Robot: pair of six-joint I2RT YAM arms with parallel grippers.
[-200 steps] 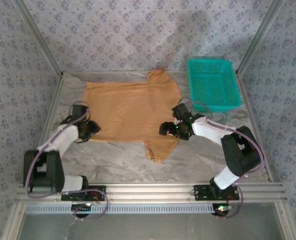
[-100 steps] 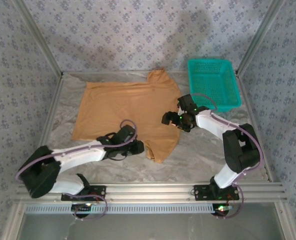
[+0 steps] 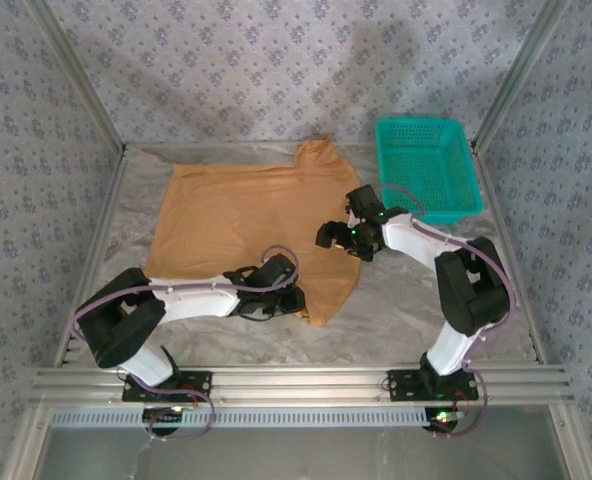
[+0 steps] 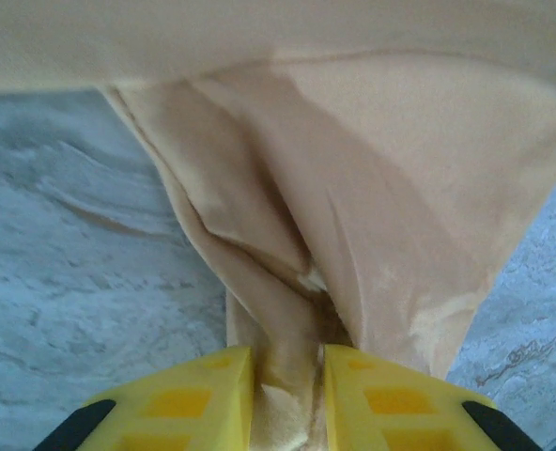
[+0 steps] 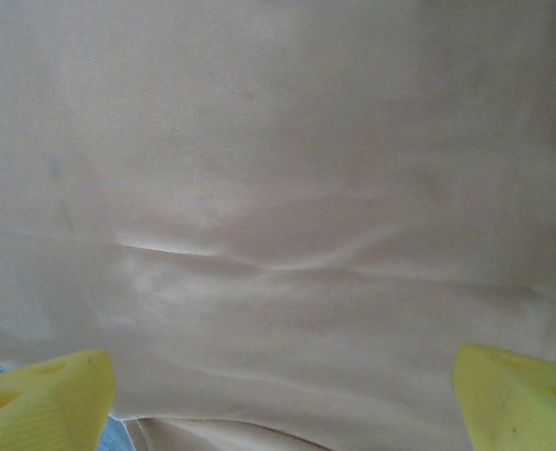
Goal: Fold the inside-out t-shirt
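The inside-out t-shirt (image 3: 236, 215) lies spread flat on the table, tan-orange, with one sleeve toward the back and the other toward the front. My left gripper (image 3: 294, 300) reaches across to that near sleeve. In the left wrist view its yellow fingers (image 4: 212, 395) pinch a bunched fold of the t-shirt (image 4: 400, 188), and the left gripper (image 4: 287, 399) is shut on the cloth. My right gripper (image 3: 334, 237) hovers over the shirt's right edge. In the right wrist view the right gripper (image 5: 278, 395) stands wide open above smooth cloth (image 5: 278, 188), with nothing between its fingers.
A teal basket (image 3: 426, 165) stands at the back right, just beyond the shirt. Bare grey marbled table (image 3: 406, 310) lies in front of and to the right of the shirt. Aluminium frame posts border the table.
My left arm swept from the shirt's left edge across to the near sleeve, and its jaws narrowed onto the cloth. The right gripper shifted slightly back and stayed open.
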